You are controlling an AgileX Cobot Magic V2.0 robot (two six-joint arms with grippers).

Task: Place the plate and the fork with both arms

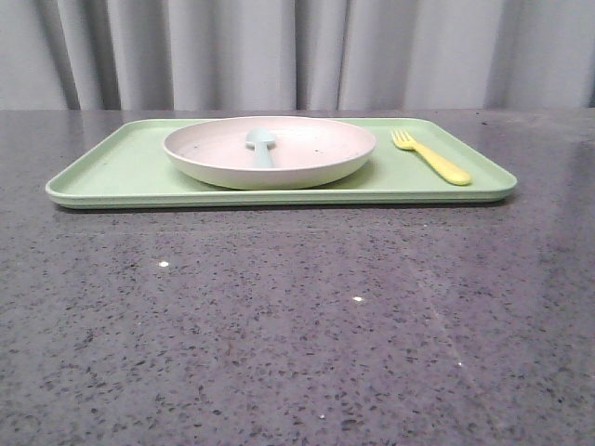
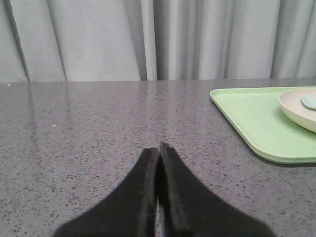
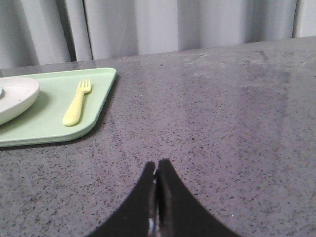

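Observation:
The pale pinkish-cream plate [image 1: 270, 150] sits in the middle of a light green tray [image 1: 121, 172] at the far side of the table. The yellow fork [image 1: 430, 156] lies on the tray to the plate's right, tines pointing away. The plate's edge also shows in the left wrist view [image 2: 297, 109] and in the right wrist view [image 3: 15, 98], where the fork [image 3: 77, 103] shows too. My left gripper [image 2: 159, 147] is shut and empty, low over bare table left of the tray. My right gripper [image 3: 156, 164] is shut and empty, over bare table right of the tray. Neither gripper shows in the front view.
A pale blue spoon [image 1: 259, 146] lies in the plate. The table [image 1: 297, 325] is dark speckled stone. A grey curtain [image 1: 297, 51] hangs behind it.

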